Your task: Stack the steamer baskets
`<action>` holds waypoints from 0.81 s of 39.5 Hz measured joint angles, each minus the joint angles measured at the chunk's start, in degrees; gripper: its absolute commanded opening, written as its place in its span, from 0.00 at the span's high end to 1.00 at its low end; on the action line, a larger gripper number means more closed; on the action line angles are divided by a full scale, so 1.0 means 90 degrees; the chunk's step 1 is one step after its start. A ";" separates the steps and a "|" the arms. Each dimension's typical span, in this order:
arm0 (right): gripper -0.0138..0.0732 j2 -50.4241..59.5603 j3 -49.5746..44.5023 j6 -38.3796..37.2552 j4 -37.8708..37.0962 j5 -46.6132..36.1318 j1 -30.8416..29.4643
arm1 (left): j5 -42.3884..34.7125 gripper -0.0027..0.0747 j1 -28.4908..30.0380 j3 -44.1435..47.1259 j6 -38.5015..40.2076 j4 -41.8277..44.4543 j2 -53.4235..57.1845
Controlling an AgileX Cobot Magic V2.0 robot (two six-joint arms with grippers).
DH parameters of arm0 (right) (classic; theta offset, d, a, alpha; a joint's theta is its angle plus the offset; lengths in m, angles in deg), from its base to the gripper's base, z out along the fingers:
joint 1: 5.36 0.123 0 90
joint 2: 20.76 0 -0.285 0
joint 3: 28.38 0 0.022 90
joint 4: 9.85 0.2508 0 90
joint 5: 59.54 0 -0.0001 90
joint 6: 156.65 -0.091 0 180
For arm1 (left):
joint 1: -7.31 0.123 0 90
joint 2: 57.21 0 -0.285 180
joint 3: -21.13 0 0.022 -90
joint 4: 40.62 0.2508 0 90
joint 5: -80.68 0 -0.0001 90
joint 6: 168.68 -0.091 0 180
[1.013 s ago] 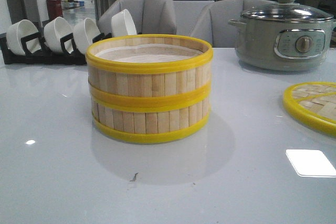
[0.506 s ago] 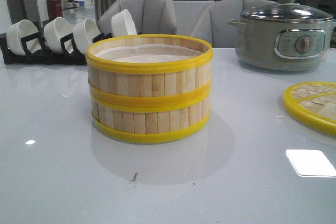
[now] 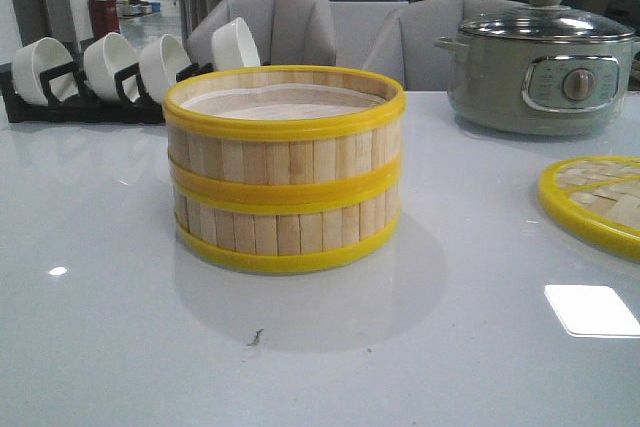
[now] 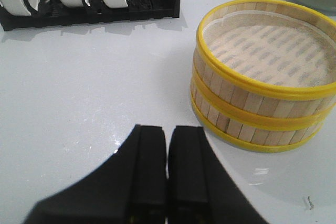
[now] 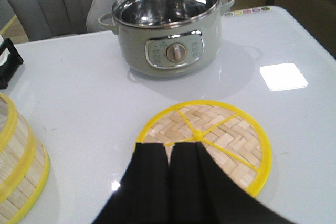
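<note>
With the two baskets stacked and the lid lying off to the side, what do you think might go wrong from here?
1. The lid lies flat on the table, so the shut right gripper above it may struggle to get under the rim.
2. The stacked steamer baskets only rest on each other; a knock while lidding might shift the upper one.
3. The electric pot stands close behind the lid and might be bumped.

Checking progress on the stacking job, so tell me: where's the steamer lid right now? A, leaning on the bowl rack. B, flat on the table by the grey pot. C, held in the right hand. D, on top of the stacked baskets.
B: the lid lies flat on the table in front of the pot, while the two stacked baskets stand open on top, and the right hand is shut, gripping nothing.
</note>
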 measured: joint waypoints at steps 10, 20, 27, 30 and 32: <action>0.76 0.0000 0.0000 0.0000 0.0000 0.0105 0.0000 | 0.0000 0.86 0.0000 0.0000 0.0012 0.0000 0.0000; 0.45 0.0000 0.0000 0.0000 0.0000 0.0174 0.0000 | 0.0000 0.86 0.0000 0.0000 0.0010 0.0000 0.0000; 0.41 -0.0026 0.0000 0.0000 0.0000 0.0497 0.0000 | 0.0000 0.86 0.0000 0.0000 0.0010 0.0000 0.0000; 0.41 -0.0065 0.0000 0.0000 0.0000 0.0626 0.0000 | 0.0000 0.86 0.0000 0.0000 0.0010 0.0000 0.0000; 0.41 -0.0078 0.0000 0.0000 0.0000 0.0721 0.0000 | 0.0000 0.86 0.0000 0.0000 0.0010 0.0000 0.0000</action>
